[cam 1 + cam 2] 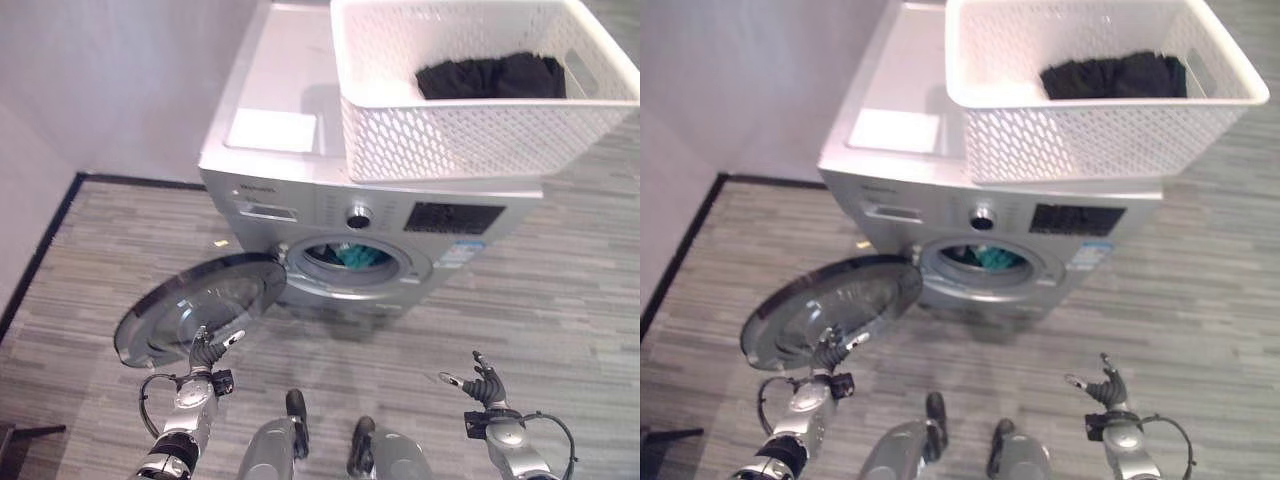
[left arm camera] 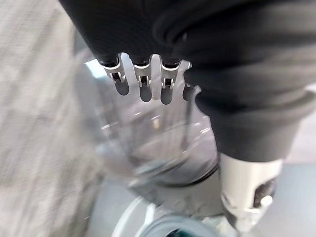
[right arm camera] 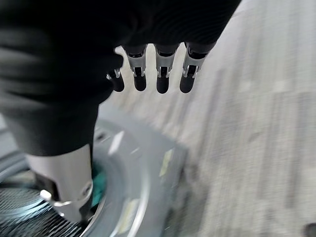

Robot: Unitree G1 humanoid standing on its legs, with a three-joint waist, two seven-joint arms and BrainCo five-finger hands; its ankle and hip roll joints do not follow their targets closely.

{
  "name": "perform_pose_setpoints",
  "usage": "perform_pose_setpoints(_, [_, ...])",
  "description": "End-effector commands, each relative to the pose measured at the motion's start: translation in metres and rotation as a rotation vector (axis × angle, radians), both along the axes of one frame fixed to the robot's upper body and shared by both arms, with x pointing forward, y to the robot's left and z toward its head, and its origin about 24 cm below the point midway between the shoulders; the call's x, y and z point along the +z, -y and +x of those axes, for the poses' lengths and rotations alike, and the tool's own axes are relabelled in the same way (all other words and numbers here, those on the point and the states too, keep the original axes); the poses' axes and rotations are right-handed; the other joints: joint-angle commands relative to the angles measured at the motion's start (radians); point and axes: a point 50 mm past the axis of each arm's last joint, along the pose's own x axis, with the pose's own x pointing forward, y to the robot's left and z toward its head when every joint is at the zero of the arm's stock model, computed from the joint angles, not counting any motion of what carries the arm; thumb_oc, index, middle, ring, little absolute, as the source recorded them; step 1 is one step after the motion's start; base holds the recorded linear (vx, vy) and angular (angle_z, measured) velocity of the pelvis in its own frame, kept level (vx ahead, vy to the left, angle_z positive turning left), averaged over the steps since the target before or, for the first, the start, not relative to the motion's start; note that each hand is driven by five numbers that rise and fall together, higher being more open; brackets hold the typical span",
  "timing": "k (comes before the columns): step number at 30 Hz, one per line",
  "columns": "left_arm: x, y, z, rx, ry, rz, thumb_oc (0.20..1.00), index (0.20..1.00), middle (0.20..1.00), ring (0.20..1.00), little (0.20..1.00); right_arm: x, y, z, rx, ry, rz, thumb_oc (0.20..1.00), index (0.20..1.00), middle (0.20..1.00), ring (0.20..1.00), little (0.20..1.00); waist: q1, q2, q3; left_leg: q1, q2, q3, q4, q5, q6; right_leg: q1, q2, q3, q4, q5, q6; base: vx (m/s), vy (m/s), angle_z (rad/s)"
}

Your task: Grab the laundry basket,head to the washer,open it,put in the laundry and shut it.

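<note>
- We find no legible text, numbers or signs anywhere.
- Washer (image 1: 372, 215) front carries a dark display panel (image 1: 453, 217) and a small sticker (image 1: 458, 254); we cannot read print on either.

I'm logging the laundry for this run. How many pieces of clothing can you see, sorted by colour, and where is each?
Black: 1, the dark garment in the white basket on top of the washer.
Teal: 1, the teal garment inside the drum, behind the open door.
Total: 2
</note>
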Motion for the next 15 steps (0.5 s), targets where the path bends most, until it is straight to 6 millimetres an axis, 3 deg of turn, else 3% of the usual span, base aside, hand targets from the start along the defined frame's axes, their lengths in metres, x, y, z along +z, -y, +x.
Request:
perform_pose_setpoints(1, [0.012,0.01,0.009,-0.118,0.065,0.066,1.0,1.0,1.0,1.0,1.0,0.001,0.011,-0.01,-0.002,-0.015,-0.028,1.0,1.0,1.0,1.0,1.0,-0.016,0.0,-0.013,0.007,0.007,-0.009,0.021,0.012,-0.039,0.059,-0.027,0.096,0.085,0.136,0.117,0.16,0.198,0.19])
perform_pose_setpoints(3, [0.012,0.008,0.006,-0.14,0.055,0.096,1.0,1.0,1.0,1.0,1.0,0.008,0.004,0.0,0.02,0.032,0.0,1.0,1.0,1.0,1.0,1.0,-0.035,0.016,0.013,0.062,0.011,-0.019,-0.008,0.008,-0.017,-0.001,-0.013,0.139,0.26,0.193,0.108,0.14,0.191,0.64])
perform_pose_setpoints(5, [0.01,0.01,0.004,-0.145,0.041,0.098,1.0,1.0,1.0,1.0,1.0,0.008,0.004,-0.001,0.014,0.038,0.004,1.0,1.0,1.0,1.0,1.0,-0.036,0.021,0.016,0.079,0.01,-0.023,-0.015,0.003,-0.015,-0.014,-0.003,0.144,0.28,0.168,0.106,0.11,0.073,0.42])
perform_pose_setpoints(6, [0.009,0.011,0.004,-0.148,0.037,0.096,1.0,1.0,1.0,1.0,1.0,0.01,0.005,-0.001,0.01,0.048,0.005,1.0,1.0,1.0,1.0,1.0,-0.045,0.023,0.016,0.098,0.007,-0.033,-0.03,0.005,-0.018,-0.035,0.025,0.16,0.288,0.136,0.101,0.17,0.039,0.1])
perform_pose_setpoints(7, [0.007,0.012,0.003,-0.159,0.026,0.107,1.0,1.0,1.0,1.0,1.0,0.009,0.006,-0.003,0.003,0.046,0.01,1.0,1.0,1.0,1.0,1.0,-0.053,0.023,0.012,0.121,0.0,-0.046,-0.047,0.005,-0.023,-0.054,0.055,0.178,0.253,0.104,0.091,0.21,-0.02,0.09])
perform_pose_setpoints(8, [0.004,0.009,0.0,-0.146,0.009,0.121,1.0,1.0,1.0,1.0,1.0,0.009,0.007,-0.005,-0.009,0.048,0.007,1.0,1.0,1.0,1.0,1.0,-0.05,0.022,0.011,0.142,0.014,-0.034,-0.055,-0.003,-0.034,-0.068,0.015,0.131,0.168,0.096,0.086,0.16,-0.037,0.15])
perform_pose_setpoints(9, [0.004,0.009,0.0,-0.146,0.009,0.121,1.0,1.0,1.0,1.0,1.0,0.009,0.007,-0.005,-0.009,0.048,0.007,1.0,1.0,1.0,1.0,1.0,-0.052,0.023,0.014,0.144,0.014,-0.036,-0.055,-0.003,-0.034,-0.064,0.015,0.128,0.167,0.096,0.085,0.14,-0.102,0.15])
perform_pose_setpoints(10, [0.003,0.009,-0.002,-0.136,0.008,0.111,1.0,1.0,1.0,1.0,1.0,0.009,0.011,-0.006,-0.021,0.048,-0.001,1.0,1.0,1.0,1.0,1.0,-0.054,0.021,0.014,0.152,0.021,-0.038,-0.05,-0.014,-0.047,-0.074,-0.022,0.103,0.078,0.111,0.089,0.12,-0.122,0.15])
perform_pose_setpoints(12, [0.0,0.01,-0.004,-0.143,-0.002,0.108,1.0,1.0,1.0,1.0,1.0,0.009,0.016,-0.009,-0.043,0.041,-0.01,1.0,1.0,1.0,1.0,1.0,-0.068,0.008,0.016,0.157,0.013,-0.06,-0.023,-0.027,-0.068,-0.088,-0.057,0.137,-0.042,0.163,0.11,0.18,-0.18,0.15])
perform_pose_setpoints(15, [-0.005,0.012,-0.011,-0.157,-0.027,0.117,1.0,1.0,1.0,1.0,1.0,0.006,0.022,-0.017,-0.074,0.025,-0.006,1.0,1.0,1.0,1.0,1.0,-0.073,-0.014,0.008,0.161,0.014,-0.07,0.03,-0.049,-0.09,-0.043,-0.069,0.171,-0.135,0.202,0.14,0.11,-0.171,0.55])
